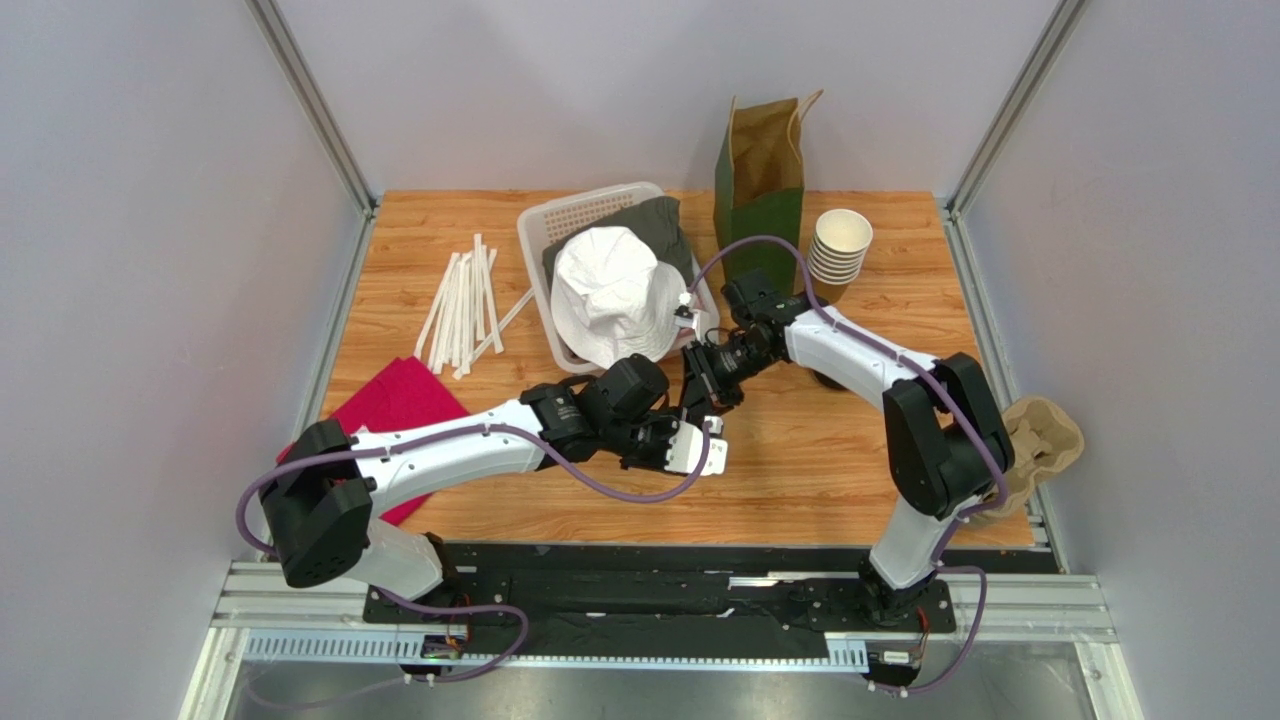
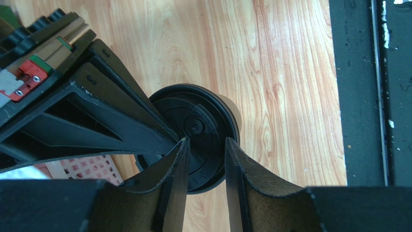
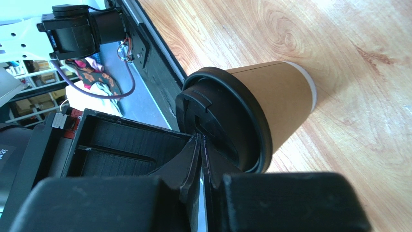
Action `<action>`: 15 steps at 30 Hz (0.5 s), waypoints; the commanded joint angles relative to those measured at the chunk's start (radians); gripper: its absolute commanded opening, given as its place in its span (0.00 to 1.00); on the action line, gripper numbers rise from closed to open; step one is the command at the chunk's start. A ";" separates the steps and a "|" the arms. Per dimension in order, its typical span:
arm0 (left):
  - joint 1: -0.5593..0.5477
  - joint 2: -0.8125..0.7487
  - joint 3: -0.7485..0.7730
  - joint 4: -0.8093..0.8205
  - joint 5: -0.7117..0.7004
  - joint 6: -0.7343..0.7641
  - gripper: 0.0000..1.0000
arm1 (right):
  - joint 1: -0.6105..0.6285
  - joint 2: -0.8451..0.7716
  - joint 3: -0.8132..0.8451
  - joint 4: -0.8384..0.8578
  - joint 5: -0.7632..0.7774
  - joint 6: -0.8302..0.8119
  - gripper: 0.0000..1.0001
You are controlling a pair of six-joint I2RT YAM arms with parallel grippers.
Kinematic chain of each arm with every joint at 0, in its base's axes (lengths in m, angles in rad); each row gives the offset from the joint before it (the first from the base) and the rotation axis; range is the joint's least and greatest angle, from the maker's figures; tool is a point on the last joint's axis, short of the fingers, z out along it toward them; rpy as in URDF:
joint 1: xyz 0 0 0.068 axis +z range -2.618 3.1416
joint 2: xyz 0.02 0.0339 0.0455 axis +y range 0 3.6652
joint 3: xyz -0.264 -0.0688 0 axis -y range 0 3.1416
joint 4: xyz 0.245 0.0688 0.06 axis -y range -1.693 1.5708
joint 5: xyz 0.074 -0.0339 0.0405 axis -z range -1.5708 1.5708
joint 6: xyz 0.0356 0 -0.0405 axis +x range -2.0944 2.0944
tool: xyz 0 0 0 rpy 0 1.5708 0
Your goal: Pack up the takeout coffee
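Table [image 1: 842, 465], paper bag [image 1: 762, 165] open at back, nothing packed yet. Takeout coffee [image 3: 285, 104] upright mid-table, well apart from bag, lid [image 2: 203, 125] on. Left gripper [image 2: 206, 141] parted over lid, grasping nothing. Right gripper [image 3: 200, 140] clenched, tips at lid. Lift and bagging remain.

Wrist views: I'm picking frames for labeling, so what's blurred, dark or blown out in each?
Left wrist: the near fingers are dark and soft, the black lid shows only faint rings, and the table grain is sharp. Right wrist: the cup is crisp, the fingers are murky, and the top-left corner is washed out.
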 commanded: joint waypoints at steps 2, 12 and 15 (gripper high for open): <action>-0.004 0.043 -0.053 0.015 -0.005 0.027 0.39 | 0.010 0.044 0.005 -0.005 0.078 -0.063 0.08; -0.006 0.092 -0.087 -0.017 -0.009 0.063 0.39 | 0.014 0.094 0.002 -0.003 0.111 -0.107 0.07; -0.008 0.101 -0.084 -0.032 -0.008 0.051 0.38 | 0.014 0.090 0.008 -0.003 0.099 -0.109 0.06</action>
